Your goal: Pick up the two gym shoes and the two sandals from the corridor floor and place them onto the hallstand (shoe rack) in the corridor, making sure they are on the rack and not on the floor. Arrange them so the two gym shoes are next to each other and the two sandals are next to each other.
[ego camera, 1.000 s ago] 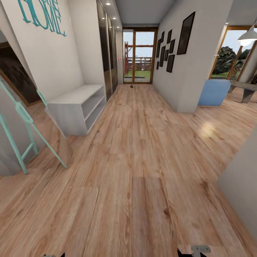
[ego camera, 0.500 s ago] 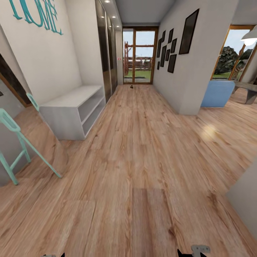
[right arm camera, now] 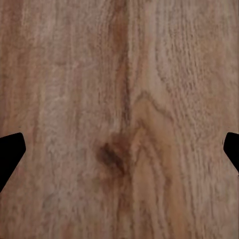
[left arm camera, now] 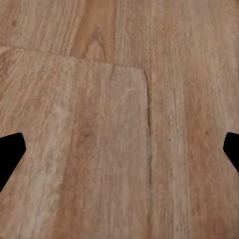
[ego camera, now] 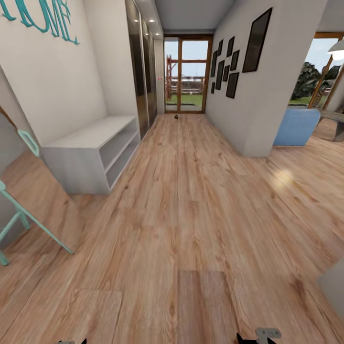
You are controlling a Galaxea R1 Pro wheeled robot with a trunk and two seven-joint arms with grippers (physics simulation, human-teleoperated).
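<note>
Both grippers, left and right, hang with fingers spread apart, empty over the corridor floor. The view has rolled forward; the shoe rack looms nearer. A small dark speck, possibly footwear, lies by the far door.

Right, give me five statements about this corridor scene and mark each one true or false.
1. The hallstand stands against the wall on the robot's left. True.
2. Shoes already sit on the hallstand's flat top. False: the top is bare.
3. The left gripper is shut on a sandal. False: its fingertips are spread apart over bare corridor floor, holding nothing.
4. A small dark object lies on the floor near the glass door at the far end. True, though it is too small to identify.
5. The right gripper hangs open above wood planks. True.
</note>
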